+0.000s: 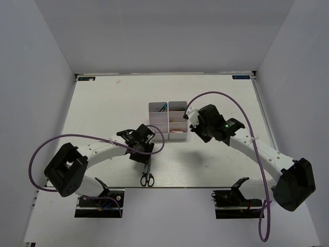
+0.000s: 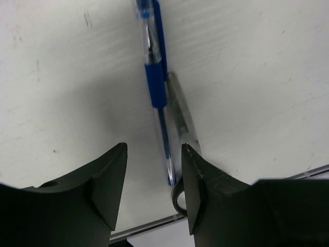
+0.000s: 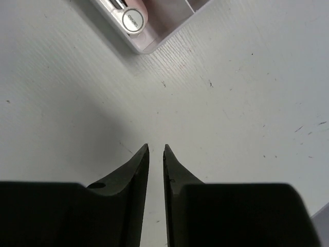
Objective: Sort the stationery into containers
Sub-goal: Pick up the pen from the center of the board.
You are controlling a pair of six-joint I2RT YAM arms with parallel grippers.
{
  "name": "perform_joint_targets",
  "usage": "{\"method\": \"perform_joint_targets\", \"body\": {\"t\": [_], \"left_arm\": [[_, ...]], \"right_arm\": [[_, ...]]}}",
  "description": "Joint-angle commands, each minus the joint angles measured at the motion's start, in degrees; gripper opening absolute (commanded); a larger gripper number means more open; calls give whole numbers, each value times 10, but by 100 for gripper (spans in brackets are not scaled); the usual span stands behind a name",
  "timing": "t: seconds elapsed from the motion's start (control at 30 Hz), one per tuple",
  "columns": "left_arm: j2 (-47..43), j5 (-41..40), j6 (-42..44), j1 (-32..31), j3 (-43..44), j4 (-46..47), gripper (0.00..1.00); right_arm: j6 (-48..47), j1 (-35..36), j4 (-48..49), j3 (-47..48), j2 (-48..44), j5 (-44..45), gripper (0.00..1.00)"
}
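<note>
Half-open, empty left fingers (image 2: 115, 164) should pinch only the blue pen (image 2: 156, 85) between them, not scissors (image 2: 181, 116); right fingers (image 3: 141, 162) near-closed, empty.

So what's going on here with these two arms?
A robot is sorting desk items into the white bins. The left gripper hangs open over a blue pen lying beside the scissors on the table, not gripping it. The right gripper, jaws a slit apart and empty, is by a corner of the bins, which already hold some items.
</note>
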Motion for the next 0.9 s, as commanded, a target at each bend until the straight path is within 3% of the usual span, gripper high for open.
{"method": "perform_joint_targets", "body": {"t": [0.0,0.4,0.87], "left_arm": [[8,-27,-11,-6,23,26,57],[50,-69,-16,-29,8,44,49],[43,-49,-9,-6,-2,57,45]], "right_arm": [[25,-11,22,-13,-35,-31,21],[34,-57,36,-36,-52,-79,24],[44,-87,33,-43,-58,-114,25]]}}
